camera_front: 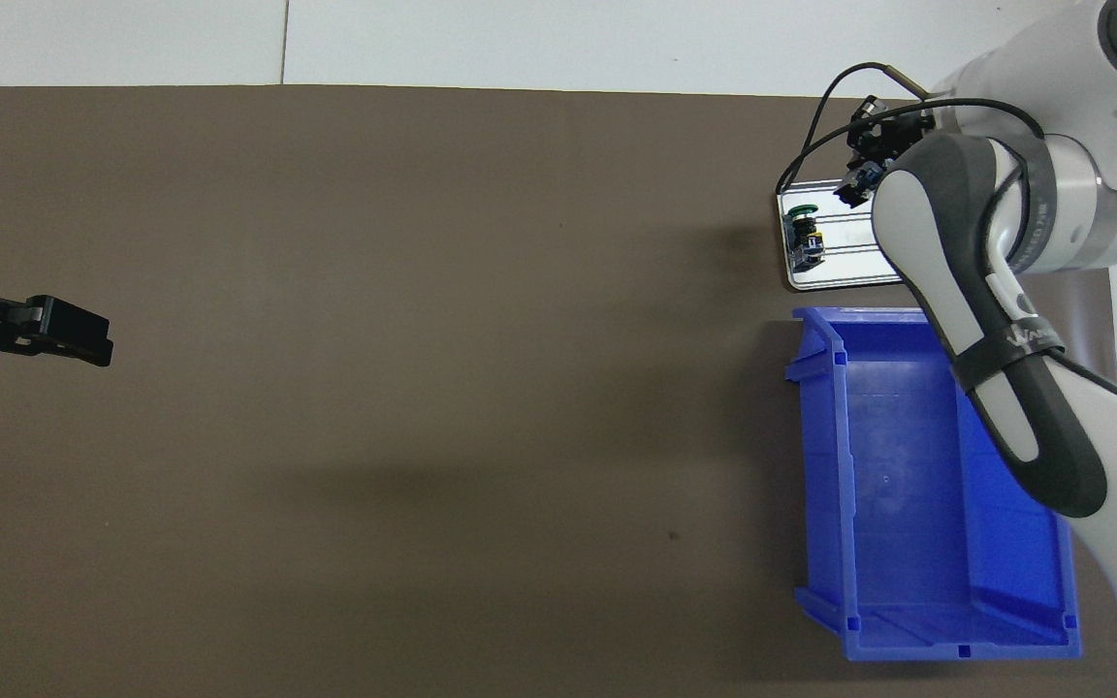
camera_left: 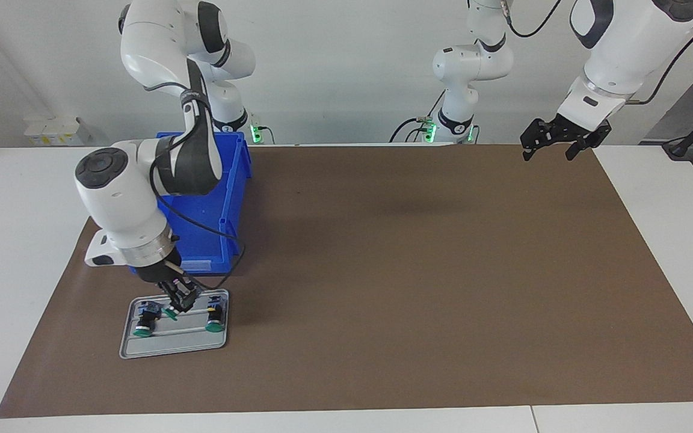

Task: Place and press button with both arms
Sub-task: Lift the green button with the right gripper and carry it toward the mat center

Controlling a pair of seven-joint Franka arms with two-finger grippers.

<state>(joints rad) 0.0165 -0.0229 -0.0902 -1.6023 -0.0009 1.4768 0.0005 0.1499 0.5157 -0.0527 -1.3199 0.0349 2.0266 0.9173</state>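
Note:
Two green-capped buttons lie on a small metal tray (camera_left: 172, 344) at the right arm's end of the table. My right gripper (camera_left: 180, 299) is above the tray, shut on a third button (camera_left: 170, 312). The other two buttons (camera_left: 143, 325) (camera_left: 215, 320) lie on either side of it. In the overhead view the right arm covers most of the tray (camera_front: 830, 279); one button (camera_front: 804, 231) shows there beside the right gripper (camera_front: 859, 184). My left gripper (camera_left: 548, 144) (camera_front: 83, 341) hangs open and empty over the mat's edge at the left arm's end, where the arm waits.
A blue open bin (camera_left: 214, 240) (camera_front: 908, 485) stands right next to the tray, nearer to the robots, under the right arm's forearm. A brown mat (camera_left: 412, 270) covers the table's middle. White table shows around it.

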